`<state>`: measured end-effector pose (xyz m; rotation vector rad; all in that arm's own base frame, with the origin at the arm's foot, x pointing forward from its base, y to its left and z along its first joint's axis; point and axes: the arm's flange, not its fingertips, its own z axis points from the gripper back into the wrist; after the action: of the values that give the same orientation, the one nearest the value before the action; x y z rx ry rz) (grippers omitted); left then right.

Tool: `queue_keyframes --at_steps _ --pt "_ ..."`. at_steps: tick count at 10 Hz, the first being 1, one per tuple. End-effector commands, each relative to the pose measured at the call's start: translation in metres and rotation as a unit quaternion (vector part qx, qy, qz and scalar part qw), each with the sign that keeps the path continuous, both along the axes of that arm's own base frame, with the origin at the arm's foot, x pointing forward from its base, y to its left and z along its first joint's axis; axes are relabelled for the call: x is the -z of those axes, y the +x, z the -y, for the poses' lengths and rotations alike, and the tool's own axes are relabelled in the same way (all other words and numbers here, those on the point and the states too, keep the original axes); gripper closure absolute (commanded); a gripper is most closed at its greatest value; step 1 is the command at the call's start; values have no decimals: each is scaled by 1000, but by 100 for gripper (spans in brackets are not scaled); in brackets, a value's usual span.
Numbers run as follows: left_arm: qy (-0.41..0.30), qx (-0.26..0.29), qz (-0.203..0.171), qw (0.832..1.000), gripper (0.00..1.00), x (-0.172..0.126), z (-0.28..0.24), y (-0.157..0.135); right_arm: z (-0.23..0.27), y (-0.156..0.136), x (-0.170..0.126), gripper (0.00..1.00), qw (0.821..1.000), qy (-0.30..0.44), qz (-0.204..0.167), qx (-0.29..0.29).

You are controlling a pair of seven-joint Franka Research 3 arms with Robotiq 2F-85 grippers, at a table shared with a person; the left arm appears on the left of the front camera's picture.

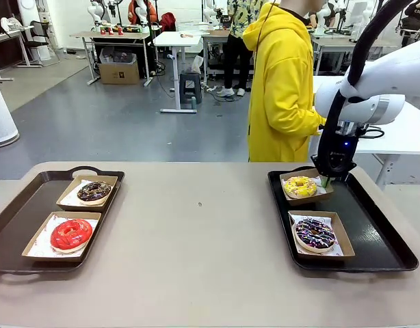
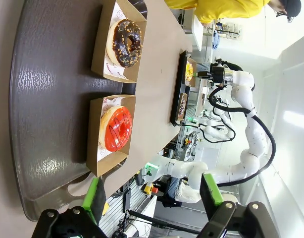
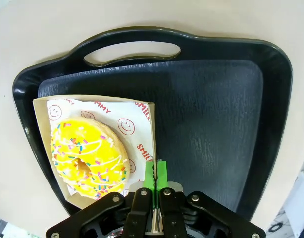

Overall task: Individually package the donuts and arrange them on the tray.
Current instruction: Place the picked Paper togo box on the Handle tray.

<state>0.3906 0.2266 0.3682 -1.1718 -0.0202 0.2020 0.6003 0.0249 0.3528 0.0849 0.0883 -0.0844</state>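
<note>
Each of the donuts lies in its own paper-lined cardboard box. The red donut [image 1: 71, 234] [image 2: 116, 129] and the chocolate donut [image 1: 94, 191] [image 2: 126, 43] are on the left black tray [image 1: 11, 225]. On the right black tray [image 1: 374, 232] are the yellow donut [image 1: 299, 186] [image 3: 90, 156] and the dark sprinkled donut [image 1: 314, 234]. My right gripper [image 1: 324, 181] [image 3: 155, 173] points down at the yellow donut's box [image 3: 142, 111], its green pads pressed together on the box's side wall. My left gripper [image 2: 153, 193] is open above the left tray's end, nothing between its fingers.
A person in a yellow hoodie [image 1: 278, 82] stands at the far side of the table, behind the right tray. The tan tabletop [image 1: 196, 225] stretches bare between the two trays. The right half of the right tray [image 3: 216, 109] holds nothing.
</note>
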Motion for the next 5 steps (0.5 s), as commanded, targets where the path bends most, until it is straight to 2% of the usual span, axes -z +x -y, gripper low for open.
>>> queue_keyframes --at_steps 1,2,3,4,5 --pt "-2 2 5 1000 0 -1 0 -1 -2 5 -4 99 1000 -14 -1 -9" --pt "-2 2 5 1000 0 -1 0 -1 -2 5 -5 61 1000 -13 0 -10" --pt "-2 2 5 1000 0 -1 0 -1 -1 5 -5 39 1000 -12 -3 -9" --pt "-2 2 5 1000 0 -1 0 -1 -2 5 -6 1 1000 -12 -5 -9" --pt "-2 2 5 1000 0 -1 0 -1 -3 4 -7 0 1000 -13 -6 -11"
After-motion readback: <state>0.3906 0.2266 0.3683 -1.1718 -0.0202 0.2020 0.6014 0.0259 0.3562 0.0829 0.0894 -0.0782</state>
